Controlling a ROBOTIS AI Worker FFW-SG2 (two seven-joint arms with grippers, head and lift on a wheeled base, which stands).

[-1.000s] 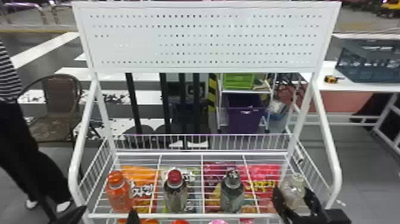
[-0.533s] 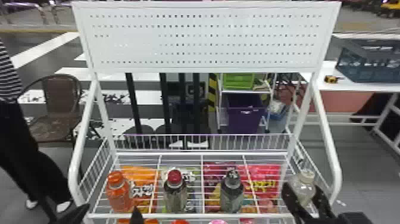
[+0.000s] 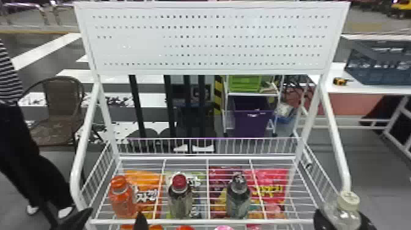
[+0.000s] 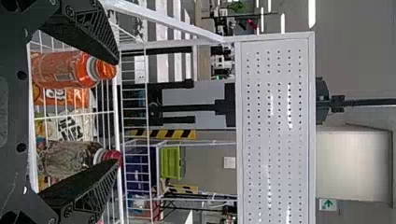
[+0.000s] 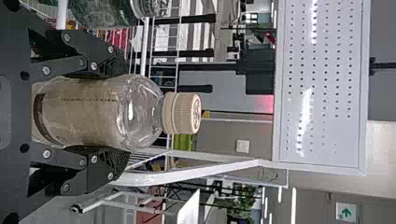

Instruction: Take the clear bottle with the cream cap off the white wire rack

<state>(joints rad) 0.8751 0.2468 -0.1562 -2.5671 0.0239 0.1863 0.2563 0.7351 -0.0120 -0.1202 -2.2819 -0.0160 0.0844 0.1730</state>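
And here at the near right corner of the white wire rack (image 3: 198,220), the right gripper (image 3: 343,219) has the clear bottle (image 3: 339,212)! The curved right side rail (image 3: 336,153) comes down close behind it, and that's the tight edge here; the near rim of the shelf runs off to the left. Farther along that way there's a good gap before the gray-capped bottle (image 3: 238,198), with the red-capped bottle (image 3: 179,195) and the orange bottle (image 3: 122,198) beyond it. Gray floor (image 3: 382,171) spreads out to the right of the rack.

Now the grip: in the right wrist view the two black fingers (image 5: 109,161) are parted by the bottle's width, one against each side of the body, with the shoulder and cap clear of them. Over on the near left, the left gripper (image 3: 115,214) stands wide open at the shelf's edge, nothing between its fingers.

And what a look at that bottle! Upright, see-through, rounded at the shoulder, a brownish cast down the body and a dark band low on it, topped by a ribbed cream cap (image 5: 182,113). Whether its base touches the rack, I can't tell.
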